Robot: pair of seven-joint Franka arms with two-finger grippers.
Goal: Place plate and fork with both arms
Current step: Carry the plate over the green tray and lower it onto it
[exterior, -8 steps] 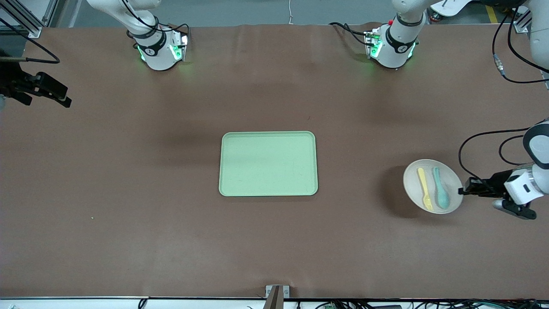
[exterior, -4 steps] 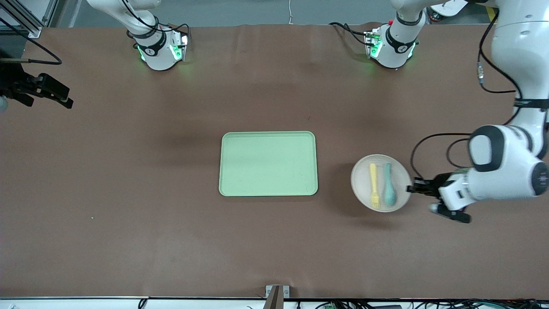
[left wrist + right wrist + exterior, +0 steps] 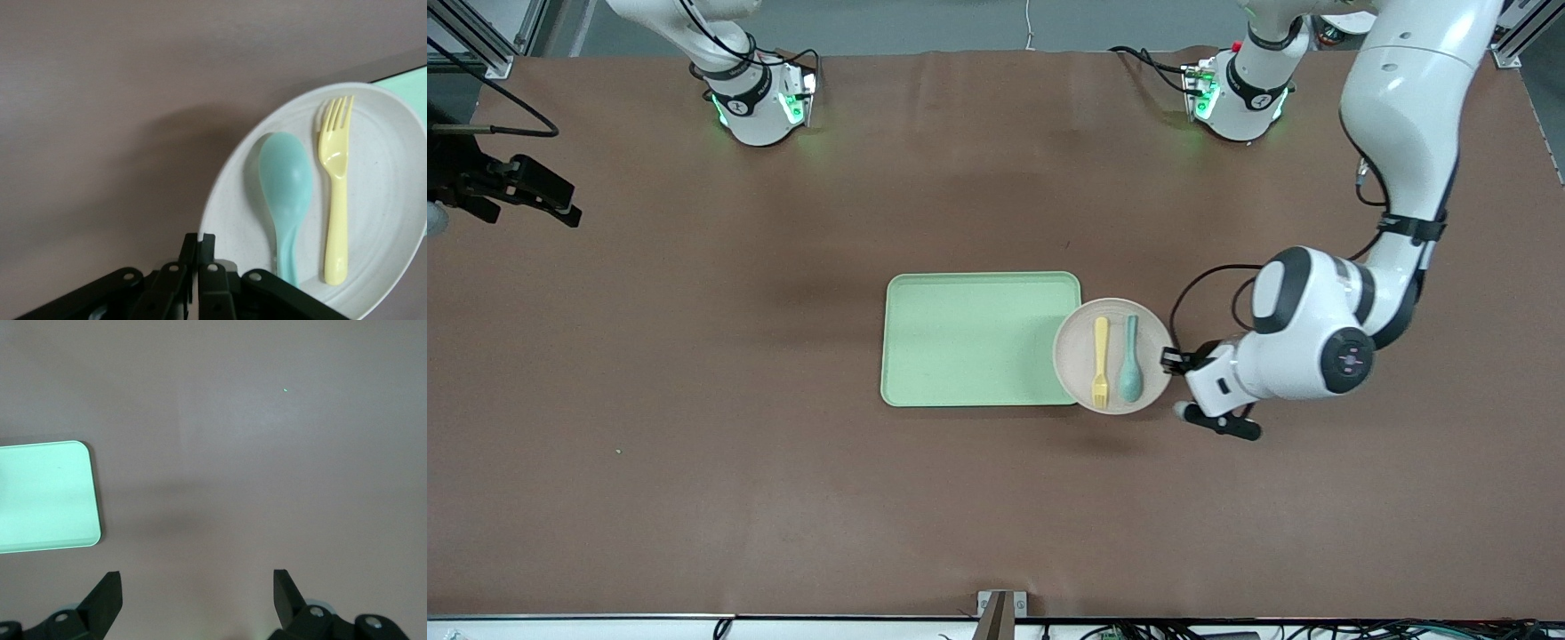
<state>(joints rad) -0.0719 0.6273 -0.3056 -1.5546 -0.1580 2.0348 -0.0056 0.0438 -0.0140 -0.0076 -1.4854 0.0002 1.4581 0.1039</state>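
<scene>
The plate, carrying the fork and teal spoon, is gripped at its rim by the left gripper over the green tray's edge. The right gripper is held wide open, waiting over the table near the right arm's end, well apart from the tray.

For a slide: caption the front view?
Left gripper, shut on the plate with fork and spoon, carries it over the tray's edge; right gripper waits open.

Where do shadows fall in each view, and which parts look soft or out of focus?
Front view: the carried plate casts a soft shadow on the table below it, and green light glows at the arm bases. Left wrist view: a broad dim shadow lies beside the plate; the left end effector looks soft. Right wrist view: a faint shadow band sits beside the tray; the right end effector is blurred.
</scene>
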